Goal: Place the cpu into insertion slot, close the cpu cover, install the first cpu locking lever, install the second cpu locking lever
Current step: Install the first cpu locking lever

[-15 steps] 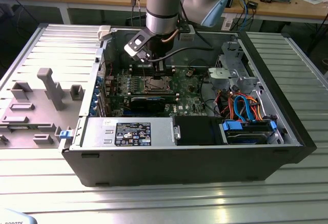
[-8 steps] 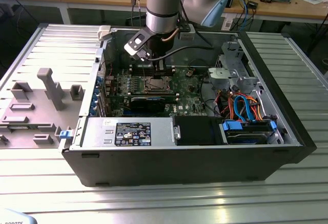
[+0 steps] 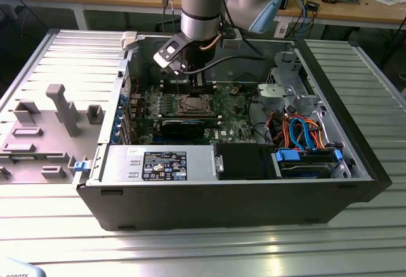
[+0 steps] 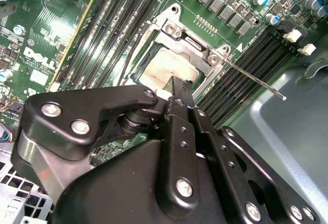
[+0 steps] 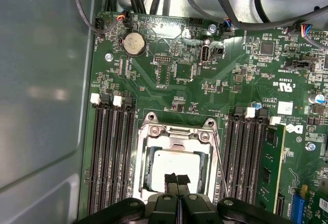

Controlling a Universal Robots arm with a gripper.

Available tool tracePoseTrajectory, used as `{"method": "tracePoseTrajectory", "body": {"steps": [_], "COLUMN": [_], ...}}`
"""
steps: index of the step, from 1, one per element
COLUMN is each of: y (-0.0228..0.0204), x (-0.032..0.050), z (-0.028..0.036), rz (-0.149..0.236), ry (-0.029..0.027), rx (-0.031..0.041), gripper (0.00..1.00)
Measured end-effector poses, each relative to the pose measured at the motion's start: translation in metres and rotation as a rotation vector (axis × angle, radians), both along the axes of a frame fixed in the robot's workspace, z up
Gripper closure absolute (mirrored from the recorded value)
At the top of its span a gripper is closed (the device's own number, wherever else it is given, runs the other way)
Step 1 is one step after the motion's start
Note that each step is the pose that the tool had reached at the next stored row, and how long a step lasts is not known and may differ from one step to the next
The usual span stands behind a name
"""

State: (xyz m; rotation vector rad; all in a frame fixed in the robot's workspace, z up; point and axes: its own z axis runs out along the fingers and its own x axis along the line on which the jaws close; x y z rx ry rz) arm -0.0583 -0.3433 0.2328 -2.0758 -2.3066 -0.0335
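Observation:
The cpu (image 5: pixel 177 163) lies flat in the insertion slot (image 5: pixel 139 183), its dull silver top (image 4: pixel 169 69) showing through the window of the cpu cover (image 5: pixel 177 133). The cover lies down over the chip. My gripper (image 5: pixel 177 179) hangs directly over the chip's near edge, its two black fingers pressed together with nothing between them. Whether the tips touch the chip or the cover I cannot tell. One thin locking lever (image 4: pixel 256 82) juts out from the socket's corner, raised off the board. Another lever rod (image 5: pixel 221 165) runs along the socket's side. In the exterior view the gripper (image 3: pixel 195 89) stands just above the socket (image 3: pixel 192 104).
Long black memory slots (image 5: pixel 110 157) flank the socket on both sides. A green card (image 5: pixel 269 167) stands beside one bank. The open case has a grey metal wall (image 5: pixel 46 90), a silver power supply (image 3: pixel 165 165) in front, and drive cages with blue and orange cables (image 3: pixel 301 131).

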Motion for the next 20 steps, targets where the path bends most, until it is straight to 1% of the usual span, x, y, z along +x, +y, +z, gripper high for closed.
{"method": "tracePoseTrajectory", "body": {"steps": [3,6,12,13,15,20], "y": [0.0,0.0,0.0,0.0001,0.0,0.0], "x": [0.0,0.0,0.0001,0.0001,0.0001,0.0001], "z": [0.0013,0.0015,0.0015,0.0023,0.008,0.0152], "rz": [0.0,0.0,0.0,0.0,-0.001,-0.002], "ry": [-0.0001,0.0,-0.0001,0.0,-0.0001,-0.0001], "rx": [0.0001,-0.0021,-0.0026,-0.0028,-0.0026,-0.0026], "gripper": [0.89,0.89,0.89,0.89,0.89,0.89]}}
